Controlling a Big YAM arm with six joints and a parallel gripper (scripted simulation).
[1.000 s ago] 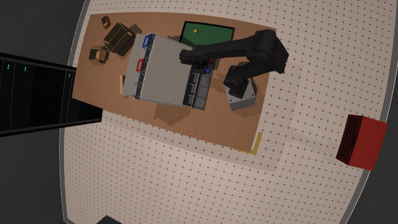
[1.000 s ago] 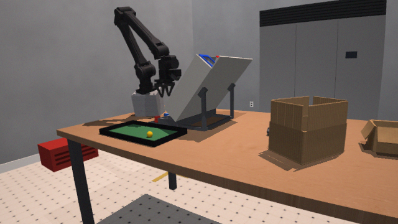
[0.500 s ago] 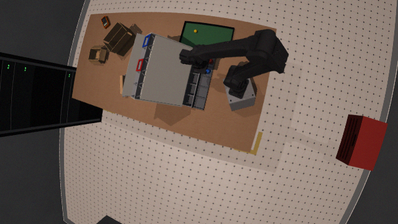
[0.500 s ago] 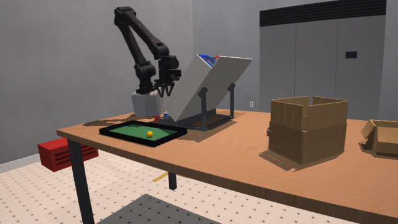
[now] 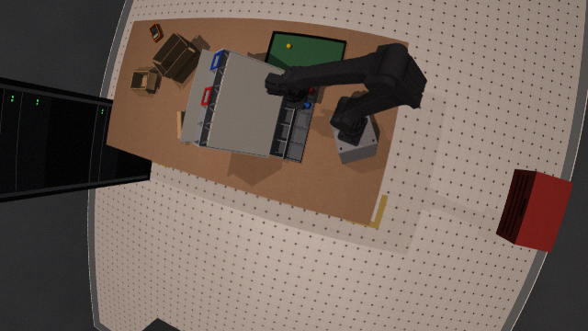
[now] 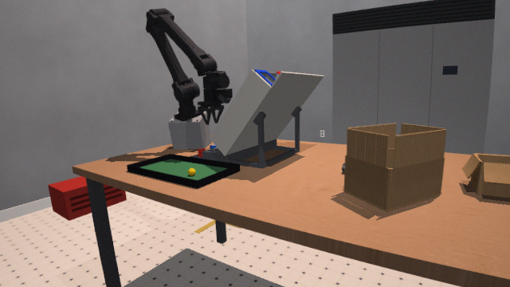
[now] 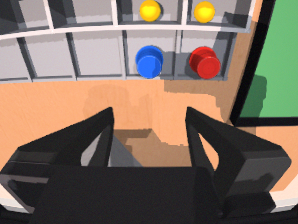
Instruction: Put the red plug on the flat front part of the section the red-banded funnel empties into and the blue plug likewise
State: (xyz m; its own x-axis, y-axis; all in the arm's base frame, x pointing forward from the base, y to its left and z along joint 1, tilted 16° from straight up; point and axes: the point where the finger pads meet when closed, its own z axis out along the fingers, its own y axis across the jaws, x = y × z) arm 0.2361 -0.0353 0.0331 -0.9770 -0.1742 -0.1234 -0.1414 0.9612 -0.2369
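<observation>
Fingers [image 6: 206, 115] stand moderately wide apart, with nothing between them. In the wrist view, the gripper [image 6: 212, 122] [image 7: 149, 113] is at 6 o'clock from the plugs and clear of both.

Blue plug [image 5: 307, 105] [image 6: 213, 147] [image 7: 149, 62]: upright in a front-row compartment. Red plug [image 5: 311, 90] [image 6: 201, 152] [image 7: 205, 62]: upright in the adjoining end compartment, at 3 o'clock from the blue plug in the wrist view. At 12 o'clock from each plug, one yellow marble sits in the row behind.

The remaining directions refer to the top view. The cover [image 5: 248, 106] lies at 9 o'clock from the plugs. Beyond its far edge are the red band [image 5: 203, 97] and, at 1 o'clock from that, the blue band [image 5: 213, 61].

The tray [image 5: 317, 51] [image 6: 159, 165] [image 7: 285, 50], at 12 o'clock from the plugs, contains another yellow marble [image 5: 288, 46] [image 6: 191, 172]. The base [image 5: 358, 154] [image 6: 189, 135] stands at 4 o'clock from the plugs. The large box [image 5: 176, 57] [image 6: 366, 179] is at 10 o'clock from the cover; the small box [image 5: 138, 85] [image 6: 494, 175] is at 8 o'clock from the large one.

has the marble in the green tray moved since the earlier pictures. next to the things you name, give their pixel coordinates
No, the marble [image 5: 288, 46] [image 6: 191, 172] sits at the same spot within the tray [image 5: 317, 50] [image 6: 161, 177] [image 7: 272, 121].
</observation>
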